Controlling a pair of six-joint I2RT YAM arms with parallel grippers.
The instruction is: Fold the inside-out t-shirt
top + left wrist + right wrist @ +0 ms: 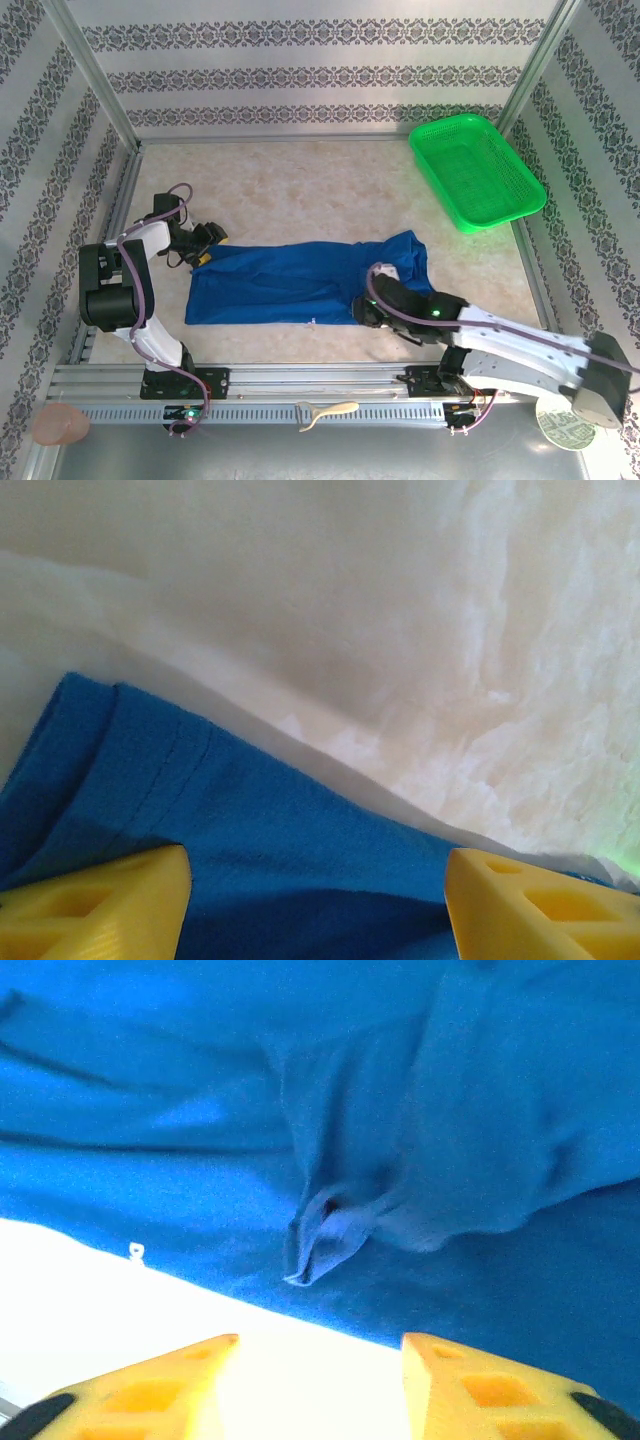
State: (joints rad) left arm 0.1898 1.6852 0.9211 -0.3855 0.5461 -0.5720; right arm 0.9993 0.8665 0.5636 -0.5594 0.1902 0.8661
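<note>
Across the middle of the table (330, 170) we see the t-shirt (290, 285) lying as a long blue band, doubled lengthwise by our reckoning, its right end bunched and uneven. Well apart from it, at the back right, sits the basket (478, 172). Our left gripper (205, 245) hovers at the shirt's left end, jaws wide, holding nothing. Our right gripper (368, 310) stands at the shirt's near edge, jaws parted, also empty. We judge that the crosswise folds are left to do, and a small puckered wrinkle (325, 1235) wants smoothing.
</note>
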